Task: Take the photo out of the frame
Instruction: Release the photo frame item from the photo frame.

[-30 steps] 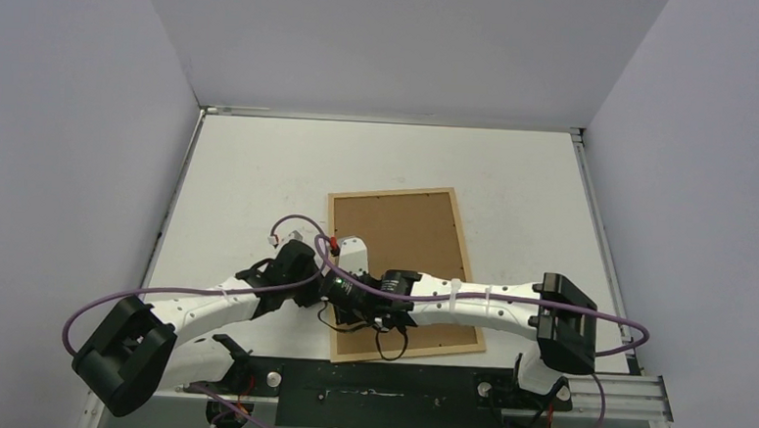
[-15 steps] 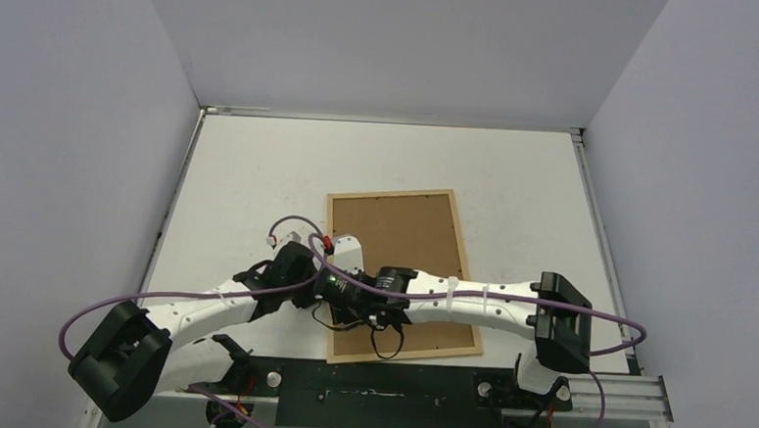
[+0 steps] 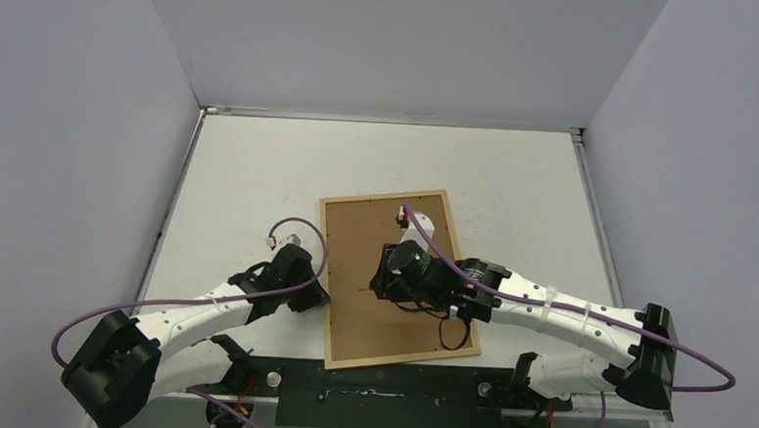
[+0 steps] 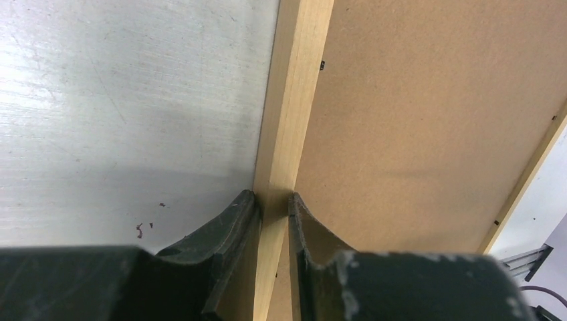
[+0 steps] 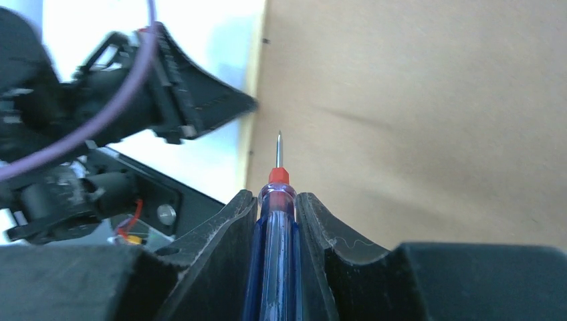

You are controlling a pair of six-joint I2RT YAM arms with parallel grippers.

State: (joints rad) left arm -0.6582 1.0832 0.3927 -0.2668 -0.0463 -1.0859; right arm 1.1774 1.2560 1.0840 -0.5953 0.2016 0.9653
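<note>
The frame [image 3: 322, 236] lies face down on the white table, its brown backing panel [image 3: 375, 233] facing up. The photo is hidden under that panel. My left gripper [image 3: 318, 296] is shut on the frame's left moulding [image 4: 294, 80], one finger on the table side and the other over the backing panel [image 4: 428, 114]. Over the middle of the panel, my right gripper [image 3: 377, 284] is shut on a blue-handled screwdriver [image 5: 274, 254] with a red collar. Its thin metal tip points toward the left moulding [image 5: 253, 80], well above the panel [image 5: 414, 114].
The black mounting plate [image 3: 376, 395] of the arm bases runs along the near edge, just below the frame. Purple cables loop off both arms. Grey walls enclose the table [image 3: 260, 169] on the left, back and right.
My right arm has swung back to the right, carrying the screwdriver from the frame's near left edge to the middle of the panel. The frame has shifted slightly left.
</note>
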